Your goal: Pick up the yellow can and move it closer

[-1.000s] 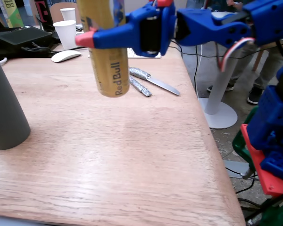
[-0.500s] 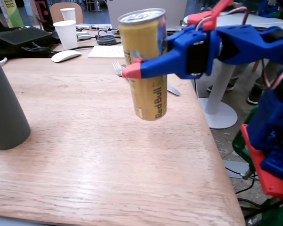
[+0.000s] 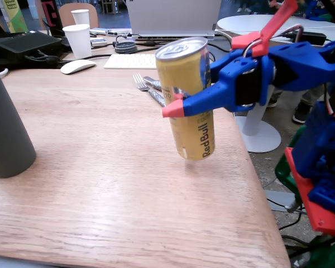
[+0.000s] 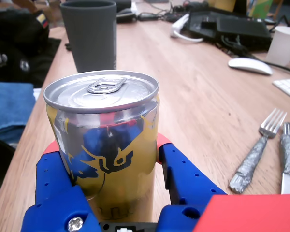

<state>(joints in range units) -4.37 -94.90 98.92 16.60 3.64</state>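
Note:
The yellow can, gold with a silver top and black "Red Bull" lettering, hangs slightly tilted just above the wooden table, near its right edge in the fixed view. My blue gripper with red fingertips reaches in from the right and is shut on the can's middle. In the wrist view the can fills the centre, clamped between the two blue fingers of the gripper. The far finger is hidden behind the can in the fixed view.
A large dark grey cylinder stands at the table's left. A fork and a knife lie just behind the can. Further back are a white mouse, keyboard, paper cups and a laptop.

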